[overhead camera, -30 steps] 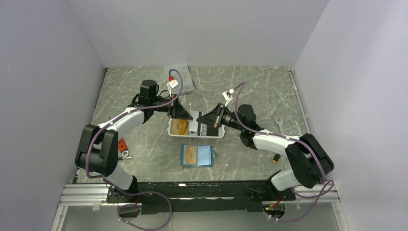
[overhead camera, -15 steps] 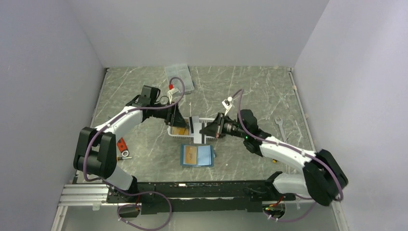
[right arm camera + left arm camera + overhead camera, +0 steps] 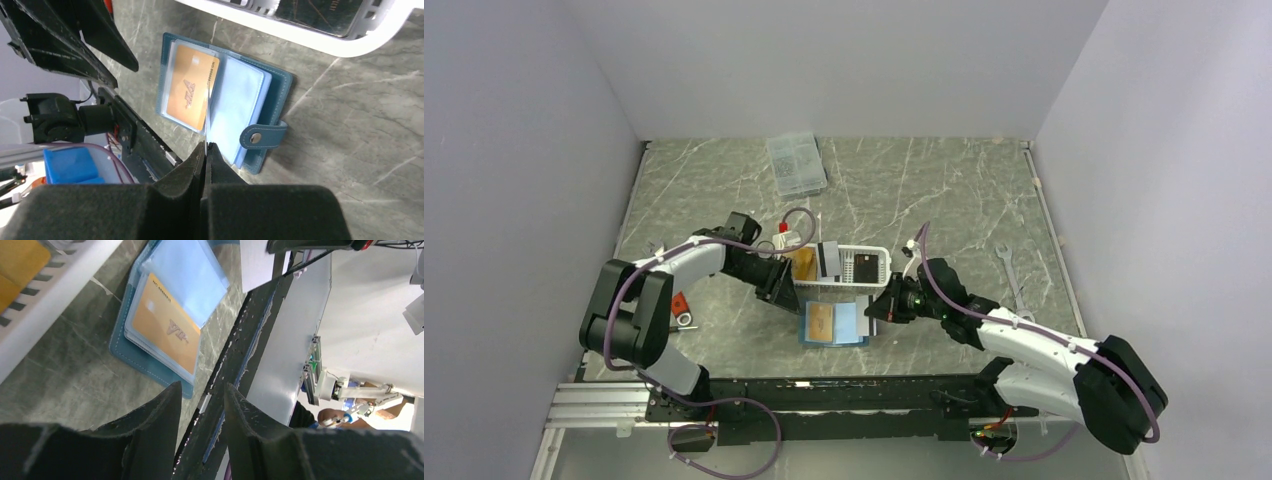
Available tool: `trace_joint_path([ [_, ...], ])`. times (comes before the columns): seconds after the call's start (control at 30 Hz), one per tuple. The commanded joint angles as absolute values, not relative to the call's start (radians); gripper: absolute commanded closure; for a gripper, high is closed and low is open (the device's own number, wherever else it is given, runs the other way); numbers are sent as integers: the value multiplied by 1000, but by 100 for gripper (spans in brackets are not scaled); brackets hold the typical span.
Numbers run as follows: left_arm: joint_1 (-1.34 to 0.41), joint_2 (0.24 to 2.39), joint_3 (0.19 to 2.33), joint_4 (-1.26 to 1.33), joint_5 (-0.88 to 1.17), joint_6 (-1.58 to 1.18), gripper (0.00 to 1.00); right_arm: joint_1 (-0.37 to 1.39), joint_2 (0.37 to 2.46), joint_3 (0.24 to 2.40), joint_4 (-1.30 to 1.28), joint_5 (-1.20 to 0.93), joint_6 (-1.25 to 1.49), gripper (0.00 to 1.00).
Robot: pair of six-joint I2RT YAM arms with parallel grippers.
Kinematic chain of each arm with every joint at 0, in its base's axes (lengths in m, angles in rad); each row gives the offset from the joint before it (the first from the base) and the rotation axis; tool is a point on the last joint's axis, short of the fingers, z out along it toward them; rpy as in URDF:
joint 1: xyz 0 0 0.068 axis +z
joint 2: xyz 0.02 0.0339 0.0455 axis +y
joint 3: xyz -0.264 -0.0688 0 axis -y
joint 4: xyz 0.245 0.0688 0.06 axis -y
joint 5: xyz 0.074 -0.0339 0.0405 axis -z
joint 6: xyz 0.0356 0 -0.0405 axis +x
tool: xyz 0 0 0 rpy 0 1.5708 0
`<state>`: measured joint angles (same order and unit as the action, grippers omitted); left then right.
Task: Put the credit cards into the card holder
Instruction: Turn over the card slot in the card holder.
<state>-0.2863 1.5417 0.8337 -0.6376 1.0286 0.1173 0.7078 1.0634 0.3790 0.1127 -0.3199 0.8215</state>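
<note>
The teal card holder (image 3: 834,322) lies open on the table, a yellow-gold credit card (image 3: 190,95) in its left clear sleeve and its snap tab (image 3: 256,137) at the right. My right gripper (image 3: 206,145) is shut on a thin pale credit card (image 3: 257,262), held edge-on above the holder's right edge. My left gripper (image 3: 202,386) hovers open and holds nothing, just left of the holder (image 3: 150,315). More credit cards sit in the white basket (image 3: 879,252): a gold one (image 3: 802,262), a striped one (image 3: 828,260) and a black one (image 3: 867,268).
The white slatted basket stands directly behind the holder. A clear compartment box (image 3: 796,162) lies at the back. A wrench (image 3: 1009,262) rests at the right, and a red-handled tool (image 3: 679,305) at the left by the left arm.
Both grippers have come down from the basket toward the holder. The left gripper opened and now hangs empty. The right gripper carried a pale card over the open holder.
</note>
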Motion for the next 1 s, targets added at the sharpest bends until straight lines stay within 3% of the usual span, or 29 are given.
trace_joint_path([
  [0.0,-327,1560,833,-625,1026,156,56,713,1027,369,84,-248,793,100],
  [0.47,-398,1588,859,-619,857,95,46,712,1078,336,150,-209,791,100],
  [0.97,-403,1669,866,-610,966,130,51,712,1067,291,214,-204,827,100],
])
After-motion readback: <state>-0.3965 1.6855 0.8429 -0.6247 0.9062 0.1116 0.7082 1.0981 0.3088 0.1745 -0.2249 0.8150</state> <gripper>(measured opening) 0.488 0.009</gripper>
